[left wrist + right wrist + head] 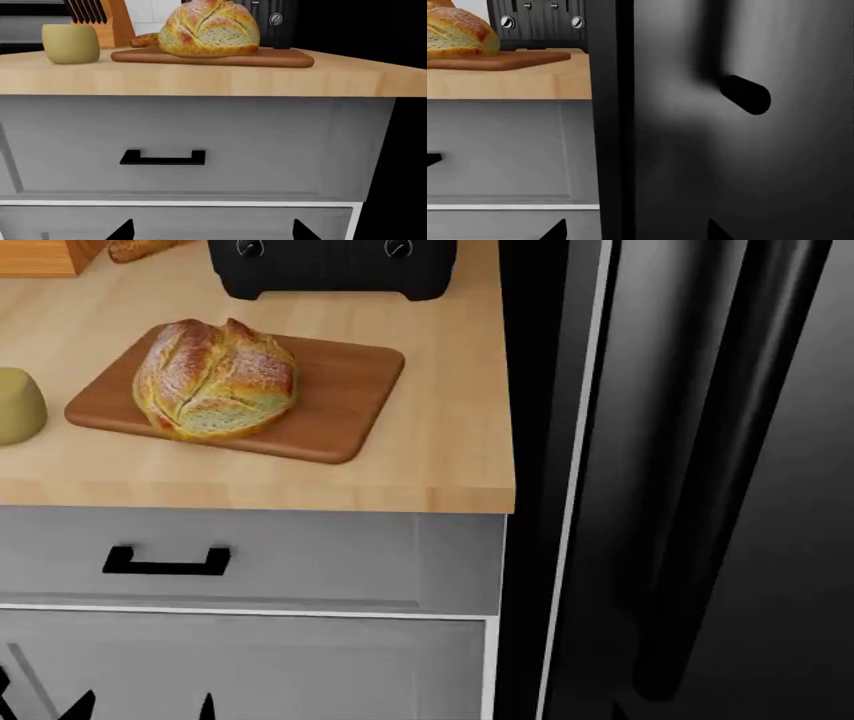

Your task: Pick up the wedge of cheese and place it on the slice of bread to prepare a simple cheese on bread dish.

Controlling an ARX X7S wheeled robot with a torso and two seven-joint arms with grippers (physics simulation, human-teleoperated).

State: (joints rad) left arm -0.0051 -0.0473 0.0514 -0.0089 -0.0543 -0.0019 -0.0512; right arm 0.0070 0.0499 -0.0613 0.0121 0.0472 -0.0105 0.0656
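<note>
The wedge of cheese [70, 43] [16, 405], a pale yellow rounded block, stands on the wooden counter left of the cutting board [350, 390]. On that board sits the slice of bread [214, 380] [210, 28] [457, 32], a round floured crusty loaf. My left gripper [212, 232] [144, 708] is open and empty, low in front of the grey drawer, well below and short of the cheese. The right gripper [635, 232] is open too, facing the seam between cabinet and black fridge. It just shows at the bottom edge of the head view.
A black toaster [334, 265] stands behind the board, with a knife block [100, 20] and a baguette [143, 40] behind the cheese. The drawer has a black handle [162, 159]. A tall black fridge [707, 480] with a handle [746, 95] stands right of the counter.
</note>
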